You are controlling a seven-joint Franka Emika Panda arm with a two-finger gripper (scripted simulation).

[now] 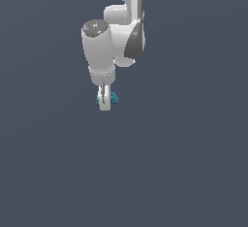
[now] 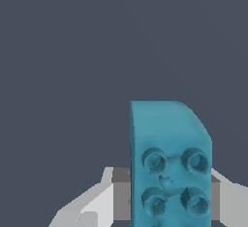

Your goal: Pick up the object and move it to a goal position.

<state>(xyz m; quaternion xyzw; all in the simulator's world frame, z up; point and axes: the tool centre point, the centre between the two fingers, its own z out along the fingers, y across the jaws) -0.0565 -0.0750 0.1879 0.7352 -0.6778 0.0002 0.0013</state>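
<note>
Pinching teal object [image 2: 169,163], claw [image 1: 103,101] over plain dark grey surface [image 1: 184,172].

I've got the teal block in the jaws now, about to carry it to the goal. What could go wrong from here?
1. The teal block sticks out on both sides of the gripper in the exterior view, so only part of it sits between the jaws; a quick swing might twist it loose.
2. No goal marker shows in either view, so you may overshoot.
3. The block fills much of the wrist view, hiding what lies beyond it during placement.
</note>
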